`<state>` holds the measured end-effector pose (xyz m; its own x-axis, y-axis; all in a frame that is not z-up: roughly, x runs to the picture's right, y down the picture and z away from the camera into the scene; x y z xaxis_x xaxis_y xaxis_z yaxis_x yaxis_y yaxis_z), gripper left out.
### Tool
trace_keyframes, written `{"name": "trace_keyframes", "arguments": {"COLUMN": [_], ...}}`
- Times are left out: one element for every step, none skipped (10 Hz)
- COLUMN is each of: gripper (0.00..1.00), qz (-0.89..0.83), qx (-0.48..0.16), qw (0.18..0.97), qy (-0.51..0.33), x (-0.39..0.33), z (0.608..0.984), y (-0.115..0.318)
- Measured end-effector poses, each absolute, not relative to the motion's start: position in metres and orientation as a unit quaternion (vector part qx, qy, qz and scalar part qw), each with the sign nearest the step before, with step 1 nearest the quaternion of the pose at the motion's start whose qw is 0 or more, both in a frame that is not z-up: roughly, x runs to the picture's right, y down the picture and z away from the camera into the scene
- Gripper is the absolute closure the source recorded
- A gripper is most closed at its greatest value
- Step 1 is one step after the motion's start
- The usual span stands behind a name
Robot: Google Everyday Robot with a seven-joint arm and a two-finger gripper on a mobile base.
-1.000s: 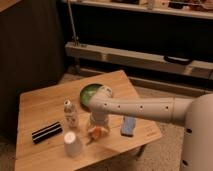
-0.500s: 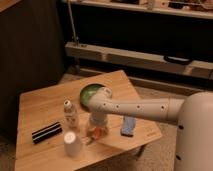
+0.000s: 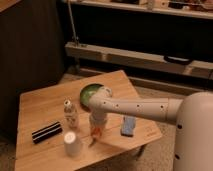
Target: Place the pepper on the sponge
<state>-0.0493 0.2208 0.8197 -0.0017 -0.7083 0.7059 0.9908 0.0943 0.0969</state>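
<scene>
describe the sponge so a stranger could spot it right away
On the low wooden table, find the end effector near the front edge. The sponge lies flat just picture-right of it, the only blue thing there.

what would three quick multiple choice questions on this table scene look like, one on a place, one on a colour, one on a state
1. Where is the gripper?
A) low over the table, between the white cup and the sponge
B) down at the floor
C) raised high above everything

2. What colour is the sponge?
A) green
B) blue
C) black

3. Where is the pepper?
A) lying on the sponge
B) at the gripper, off the sponge
C) lying on the floor

Answers:
1. A, the gripper hangs low between cup and sponge.
2. B, the flat pad is blue.
3. B, the orange pepper shows right under the gripper, apart from the sponge.
</scene>
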Motion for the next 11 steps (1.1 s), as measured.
{"name": "trace_keyframes", "arguments": {"gripper": [0.87, 0.87, 0.87, 0.87, 0.87, 0.87, 0.87, 0.87, 0.87, 0.87, 0.87], "qz": [-0.635, -0.636, -0.635, -0.632, -0.628, -0.619, -0.611, -0.601, -0.593, -0.585, -0.579], "qx": [-0.22, -0.212, -0.204, -0.198, -0.195, -0.194, -0.195, -0.198, -0.201, -0.201, -0.201], "qw": [0.672, 0.676, 0.681, 0.688, 0.694, 0.704, 0.713, 0.722, 0.73, 0.738, 0.745], "qy": [-0.312, -0.306, -0.302, -0.297, -0.293, -0.288, -0.283, -0.279, -0.275, -0.27, -0.265], "x": [-0.045, -0.036, -0.026, -0.008, 0.007, 0.033, 0.055, 0.078, 0.097, 0.112, 0.124], "z": [0.816, 0.809, 0.803, 0.798, 0.795, 0.791, 0.789, 0.788, 0.786, 0.783, 0.782], "y": [0.213, 0.199, 0.183, 0.167, 0.158, 0.153, 0.152, 0.153, 0.158, 0.162, 0.165]}}
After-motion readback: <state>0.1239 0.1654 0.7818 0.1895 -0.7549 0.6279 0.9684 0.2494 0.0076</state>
